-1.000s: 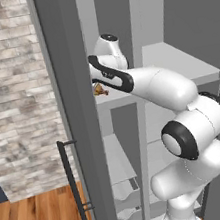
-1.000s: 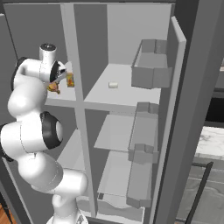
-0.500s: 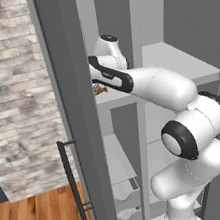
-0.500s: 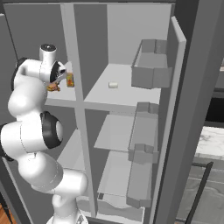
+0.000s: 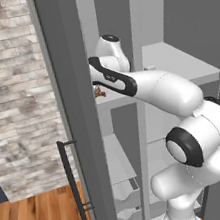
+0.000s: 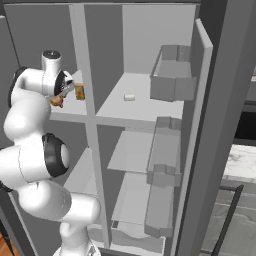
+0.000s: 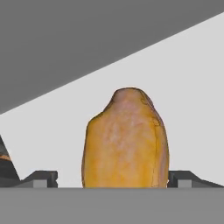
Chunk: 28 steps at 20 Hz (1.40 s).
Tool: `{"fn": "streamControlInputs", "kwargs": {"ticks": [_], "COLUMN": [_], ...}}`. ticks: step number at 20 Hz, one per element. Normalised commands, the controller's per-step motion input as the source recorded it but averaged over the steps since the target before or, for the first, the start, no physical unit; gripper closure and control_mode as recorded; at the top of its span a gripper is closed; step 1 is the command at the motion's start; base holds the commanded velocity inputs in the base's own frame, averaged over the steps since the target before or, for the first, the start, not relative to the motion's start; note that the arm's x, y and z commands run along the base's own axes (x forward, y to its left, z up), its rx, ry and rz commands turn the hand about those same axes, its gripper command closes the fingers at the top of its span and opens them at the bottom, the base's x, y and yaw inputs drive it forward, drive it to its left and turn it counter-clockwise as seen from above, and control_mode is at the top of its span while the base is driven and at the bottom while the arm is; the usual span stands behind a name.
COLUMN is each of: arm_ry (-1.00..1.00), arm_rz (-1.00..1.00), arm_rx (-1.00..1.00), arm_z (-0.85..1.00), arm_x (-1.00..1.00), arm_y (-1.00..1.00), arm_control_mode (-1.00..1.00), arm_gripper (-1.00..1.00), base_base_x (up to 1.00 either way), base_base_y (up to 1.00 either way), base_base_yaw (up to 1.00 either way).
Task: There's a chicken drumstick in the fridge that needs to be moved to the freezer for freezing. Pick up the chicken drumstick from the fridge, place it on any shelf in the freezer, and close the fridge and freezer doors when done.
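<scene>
Here's the arm reaching into the freezer (image 5: 115,55), the narrow left-hand compartment, with the gripper (image 6: 61,96) up at shelf height. From the hand view the chicken drumstick (image 7: 125,140) sits dead centre, a fat golden-orange lump with a paler rounded top, bracketed low down by the two dark fingertips (image 7: 40,178) on either side. There is a clear gap on the left side, so the jaws look open around the meat, not yet closed on it. Behind it runs the pale shelf (image 7: 188,87) under a dark grey wall.

Over to the right base view: it picks out what the hand camera cannot, a small upright orange carton (image 6: 79,91) standing on the freezer shelf just beside the gripper, with a brown scrap of drumstick (image 6: 56,101) peeking beneath the wrist. It also shows the fridge (image 6: 150,95) wide open, a small pale block (image 6: 129,97) on its broad shelf and door bins on the swung-out door (image 6: 200,125).

The left base view gives the other side: the freezer door (image 5: 74,113) edge-on, its bar handle (image 5: 74,189) low down, and a speck of drumstick (image 5: 99,91) at the door's edge.

Compared with half a second back, the arm has barely budged; wrist and drumstick sit at the same shelf level.
</scene>
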Motion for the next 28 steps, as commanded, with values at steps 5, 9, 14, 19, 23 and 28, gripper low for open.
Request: {"fn": "streamControlInputs", "kwargs": {"ticks": [5,9,14,19,23,28], "arm_ry": [0.00,-0.06,-0.12,-0.13,-0.09,0.00], "arm_rz": [0.00,0.00,0.00,0.00,0.00,-0.01], "arm_rx": [0.00,0.00,0.00,0.00,0.00,0.00], "arm_z": [0.00,0.00,0.00,-0.07,0.02,0.30], "arm_x": [-0.12,-0.01,0.00,0.02,-0.16,-0.30], "arm_y": [0.00,-0.03,-0.06,-0.01,-0.03,-0.14], "arm_control_mode": [-1.00,-1.00,-1.00,-1.00,-1.00,-1.00], "arm_gripper": [-1.00,-1.00,-1.00,-1.00,-1.00,-1.00], "base_base_x": [0.00,0.00,0.00,0.00,0.00,0.00], "base_base_y": [0.00,0.00,0.00,0.00,0.00,0.00], "base_base_yaw": [0.00,0.00,0.00,0.00,0.00,0.00]}}
